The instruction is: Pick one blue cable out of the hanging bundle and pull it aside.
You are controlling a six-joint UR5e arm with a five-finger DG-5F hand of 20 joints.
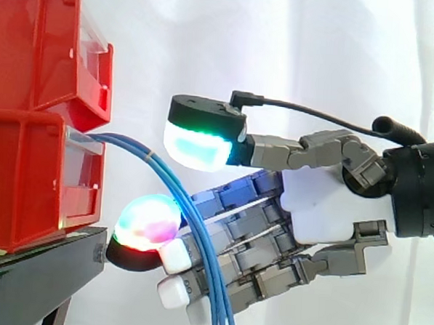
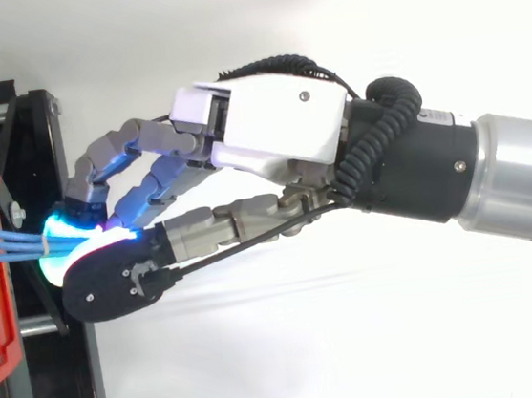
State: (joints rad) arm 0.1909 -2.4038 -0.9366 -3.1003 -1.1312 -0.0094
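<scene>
Item, your hand (image 1: pixel 318 206): centre right of the side view, fingers (image 1: pixel 266 225) stretched nearly straight toward the left, thumb pad (image 1: pixel 200 143) raised apart above them, nothing pinched. Blue cable bundle (image 1: pixel 199 227): leaves the lower red bin (image 1: pixel 26 189) at left and arcs down across your fingers to the bottom edge. Black stand (image 1: pixel 29 280): lower left, beneath the bin.
</scene>
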